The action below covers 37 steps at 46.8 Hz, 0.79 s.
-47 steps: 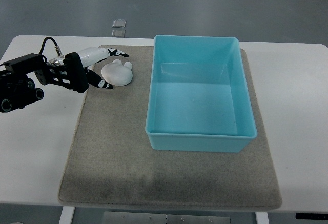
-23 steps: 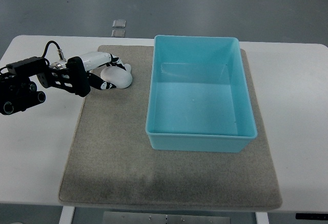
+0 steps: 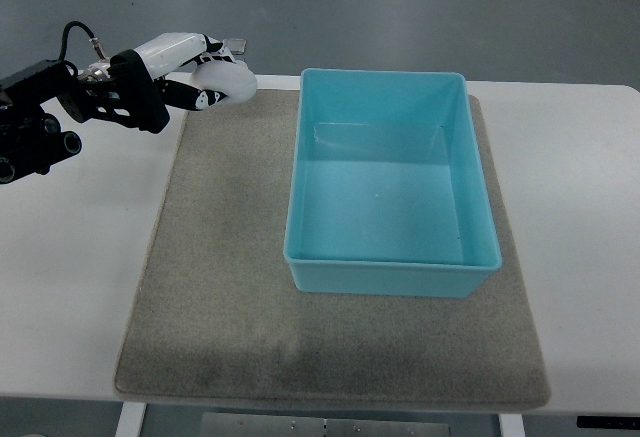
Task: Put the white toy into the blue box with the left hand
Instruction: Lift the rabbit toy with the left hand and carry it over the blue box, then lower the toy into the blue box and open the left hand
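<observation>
White toy in left hand, prob. past mat's far-left edge.

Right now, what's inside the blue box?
Nothing: the blue box shows only its bare floor, fully in view. The white toy is outside it, held in the left hand.

The room is evenly and brightly lit from overhead, soft and diffuse. The white table reads bright without blowing out. The blue box shows a pale sheen on its floor and throws only a faint shadow along its near wall onto the grey mat. The mat darkens toward its near edge. Focus is sharp across the frame, with no obvious blur.
</observation>
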Available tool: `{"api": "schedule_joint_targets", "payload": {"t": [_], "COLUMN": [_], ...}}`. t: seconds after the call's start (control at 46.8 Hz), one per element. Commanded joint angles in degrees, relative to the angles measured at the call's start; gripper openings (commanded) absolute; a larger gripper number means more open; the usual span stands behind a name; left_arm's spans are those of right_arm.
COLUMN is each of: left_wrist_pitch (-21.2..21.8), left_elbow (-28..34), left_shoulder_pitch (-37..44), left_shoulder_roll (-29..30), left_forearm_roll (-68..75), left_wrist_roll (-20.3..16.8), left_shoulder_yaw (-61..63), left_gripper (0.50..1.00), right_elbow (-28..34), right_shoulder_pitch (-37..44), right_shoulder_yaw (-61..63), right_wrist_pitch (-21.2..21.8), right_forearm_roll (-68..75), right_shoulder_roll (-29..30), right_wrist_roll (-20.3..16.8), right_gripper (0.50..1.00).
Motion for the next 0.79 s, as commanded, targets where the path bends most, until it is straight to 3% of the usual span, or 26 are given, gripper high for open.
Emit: {"api": "schedule_joint_targets", "payload": {"t": [0.0, 0.321, 0.77], "left_wrist_pitch": [0.07, 0.07, -0.11], "left_elbow": [-1.15, -13.01, -14.25], "left_shoulder_pitch": [-2.05, -3.99, -0.39], "left_shoulder_roll": [-0.08, -5.35, -11.94], "left_forearm_roll": [0.0, 0.97, 4.31], "left_wrist_roll": [-0.22, -0.22, 0.04], "left_shoulder_yaw": [-1.83, -1.92, 3.87], "left_gripper": [0.5, 0.5, 0.5], "right_elbow": [0.0, 0.0, 0.0], "right_shoulder_pitch": [0.0, 0.0, 0.0], "right_shoulder_yaw": [0.0, 0.0, 0.0], "right_wrist_pitch": [0.0, 0.0, 0.0], "right_forearm_roll": [-0.05, 0.04, 0.04], "right_shoulder_roll": [0.0, 0.0, 0.0], "right_wrist_roll": [0.0, 0.0, 0.0], "right_gripper": [0.936, 0.936, 0.936]}}
